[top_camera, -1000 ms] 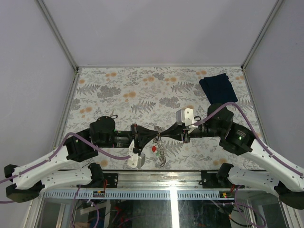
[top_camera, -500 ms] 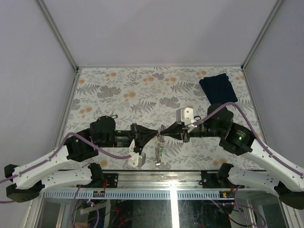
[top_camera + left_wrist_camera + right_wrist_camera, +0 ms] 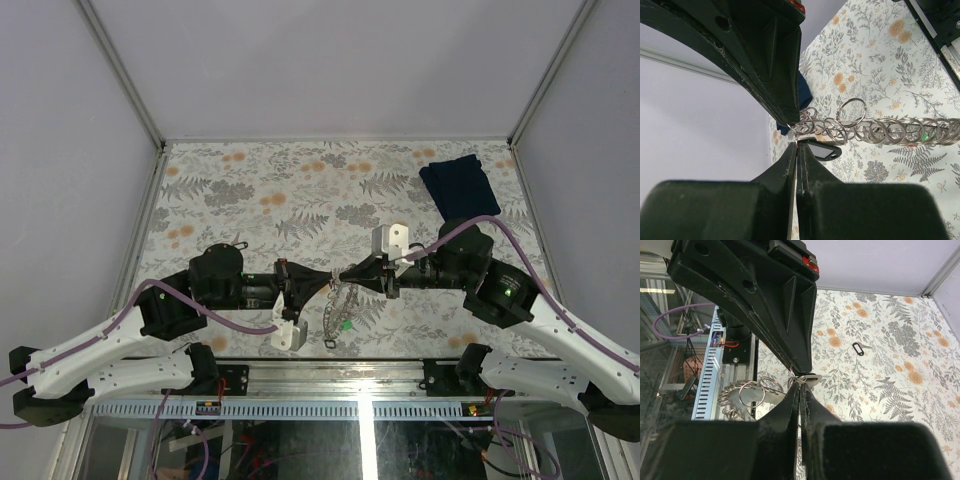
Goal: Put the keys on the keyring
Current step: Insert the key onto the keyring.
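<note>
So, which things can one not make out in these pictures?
Left wrist view: whether the key is threaded on the keyring chain; the shut left gripper hides its blade.
Right wrist view: what the small silvery piece is; the shut right gripper covers part of it.
Top external view: the loose key is too small to show its blade.

Even, soft lighting; wrist views blur the near jaws.
</note>
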You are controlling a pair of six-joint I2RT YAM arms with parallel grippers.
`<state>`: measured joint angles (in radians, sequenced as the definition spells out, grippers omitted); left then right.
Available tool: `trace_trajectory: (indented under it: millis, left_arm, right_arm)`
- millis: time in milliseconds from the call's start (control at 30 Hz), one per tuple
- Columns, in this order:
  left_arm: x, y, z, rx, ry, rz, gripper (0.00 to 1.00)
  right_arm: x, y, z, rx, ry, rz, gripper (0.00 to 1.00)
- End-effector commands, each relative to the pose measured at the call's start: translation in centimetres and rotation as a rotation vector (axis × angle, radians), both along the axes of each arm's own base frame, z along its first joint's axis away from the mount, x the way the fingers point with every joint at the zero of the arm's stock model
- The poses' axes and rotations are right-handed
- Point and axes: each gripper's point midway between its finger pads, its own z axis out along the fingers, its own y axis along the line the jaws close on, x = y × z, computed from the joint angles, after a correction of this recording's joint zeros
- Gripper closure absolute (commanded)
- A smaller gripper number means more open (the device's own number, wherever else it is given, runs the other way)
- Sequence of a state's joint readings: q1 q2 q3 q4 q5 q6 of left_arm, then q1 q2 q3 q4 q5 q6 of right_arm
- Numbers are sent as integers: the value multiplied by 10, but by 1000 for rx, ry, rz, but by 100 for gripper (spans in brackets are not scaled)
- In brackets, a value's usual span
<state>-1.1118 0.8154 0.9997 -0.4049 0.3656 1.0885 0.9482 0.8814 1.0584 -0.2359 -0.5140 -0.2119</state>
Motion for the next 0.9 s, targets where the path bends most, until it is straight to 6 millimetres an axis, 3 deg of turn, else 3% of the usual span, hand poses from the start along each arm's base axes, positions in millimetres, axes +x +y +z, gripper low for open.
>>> trace_trajectory:
  millis: [0,867]
  left_arm:
    - [-11,-2,12,-29,-4,-55,100]
    - [-16,-4,12,-29,7,-82,100]
  right_arm:
    - [12,-6,56,166,-104,-79,100]
    - [16,6,59,200,-98,-66,100]
